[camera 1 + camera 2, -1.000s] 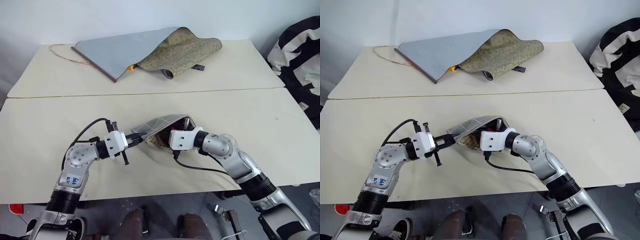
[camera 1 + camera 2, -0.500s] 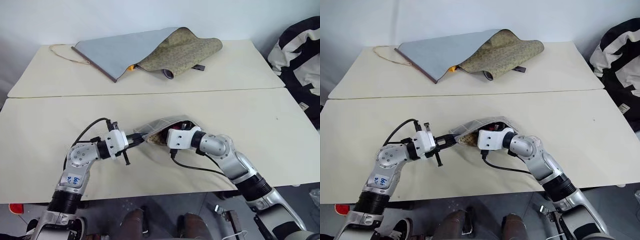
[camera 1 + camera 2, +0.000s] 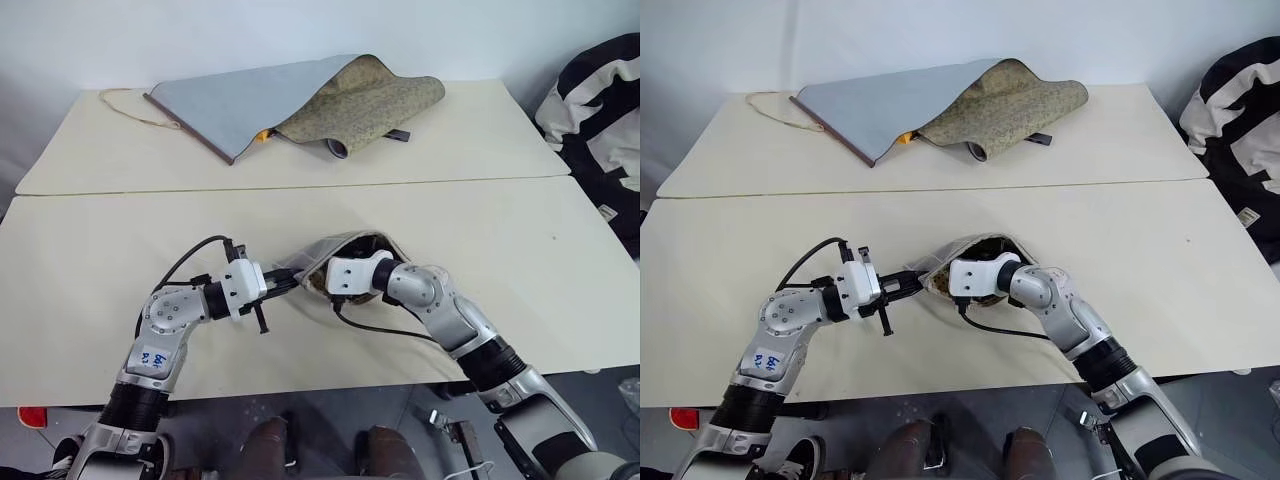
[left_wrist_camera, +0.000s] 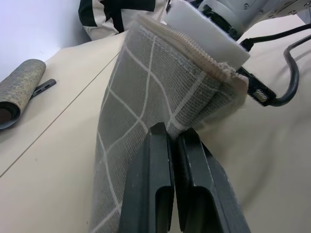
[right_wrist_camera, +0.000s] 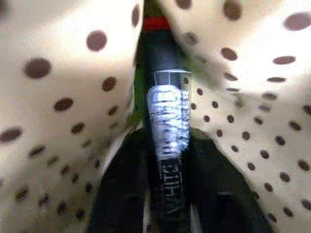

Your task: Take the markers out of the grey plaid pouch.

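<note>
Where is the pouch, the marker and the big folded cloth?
Pouch (image 4: 146, 92), left wrist view, on its grey checked side.
Marker (image 5: 167, 116), right wrist view, on its silver label.
Cloth (image 3: 240, 100), left eye view, on its grey-blue face.

Left gripper (image 4: 174, 145) jaws pinched on grey plaid pouch (image 4: 146, 102) edge, cream table (image 4: 48, 165) beneath

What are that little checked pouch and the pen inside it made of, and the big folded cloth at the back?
The pouch looks like coarse woven grey fabric with white grid lines, matte; its spotted cream lining seems a thin cloth. The pen appears to be smooth dark plastic with a shiny printed label. The folded cloth looks like soft fabric, plain grey-blue on one face, speckled olive on the other.
</note>
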Robot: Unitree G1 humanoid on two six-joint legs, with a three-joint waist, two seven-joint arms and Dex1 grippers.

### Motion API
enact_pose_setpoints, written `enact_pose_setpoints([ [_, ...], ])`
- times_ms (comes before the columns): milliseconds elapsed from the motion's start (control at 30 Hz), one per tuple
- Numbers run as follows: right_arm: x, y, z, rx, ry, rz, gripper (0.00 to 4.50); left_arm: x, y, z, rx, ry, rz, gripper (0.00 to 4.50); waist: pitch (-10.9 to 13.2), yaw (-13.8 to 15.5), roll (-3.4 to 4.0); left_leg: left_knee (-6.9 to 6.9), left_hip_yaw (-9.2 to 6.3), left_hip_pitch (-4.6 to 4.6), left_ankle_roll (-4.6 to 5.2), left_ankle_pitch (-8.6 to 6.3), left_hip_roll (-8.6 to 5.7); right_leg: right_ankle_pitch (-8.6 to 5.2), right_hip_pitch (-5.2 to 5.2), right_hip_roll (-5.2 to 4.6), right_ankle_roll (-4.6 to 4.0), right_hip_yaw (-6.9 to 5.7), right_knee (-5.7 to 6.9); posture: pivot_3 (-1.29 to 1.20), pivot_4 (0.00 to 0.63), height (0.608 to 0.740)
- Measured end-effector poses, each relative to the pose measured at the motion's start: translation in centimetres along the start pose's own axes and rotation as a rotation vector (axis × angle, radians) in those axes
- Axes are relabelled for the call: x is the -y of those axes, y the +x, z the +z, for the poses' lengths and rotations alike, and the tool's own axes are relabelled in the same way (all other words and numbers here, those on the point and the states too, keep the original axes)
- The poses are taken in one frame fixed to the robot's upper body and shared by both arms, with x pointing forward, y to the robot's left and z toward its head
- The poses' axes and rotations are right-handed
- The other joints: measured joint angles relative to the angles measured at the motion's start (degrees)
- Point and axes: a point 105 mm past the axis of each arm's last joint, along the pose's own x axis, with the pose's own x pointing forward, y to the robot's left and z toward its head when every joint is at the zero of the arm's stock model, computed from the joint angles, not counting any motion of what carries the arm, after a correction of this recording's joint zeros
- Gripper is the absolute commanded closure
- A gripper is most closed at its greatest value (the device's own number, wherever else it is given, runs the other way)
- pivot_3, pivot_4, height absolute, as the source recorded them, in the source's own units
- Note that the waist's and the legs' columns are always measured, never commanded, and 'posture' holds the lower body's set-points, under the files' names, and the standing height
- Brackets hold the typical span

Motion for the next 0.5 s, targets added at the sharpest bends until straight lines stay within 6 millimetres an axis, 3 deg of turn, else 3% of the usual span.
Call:
enact_pose_setpoints([
  [167,-0.5,-1.9,0.9,0.072,0.097,0.065,3.92,-0.2,-0.2,-0.1,-0.010,0.029,0.014,4.50,0.00,0.03,0.00,0.00,-0.02,0.01,0.01,0.00,0.00,0.00,0.08,-0.01,0.00,-0.04,-0.05,0.00,0.150,0.740],
  [500,0.5,-4.5,2.9,0.199,0.215,0.109,3.92,-1.2,-0.8,-0.6,-0.031,0.062,0.059,4.50,0.00,0.17,0.00,0.02,-0.11,0.04,0.02,-0.01,-0.02,0.00,0.18,-0.03,0.00,-0.13,-0.08,0.00,0.150,0.740],
])
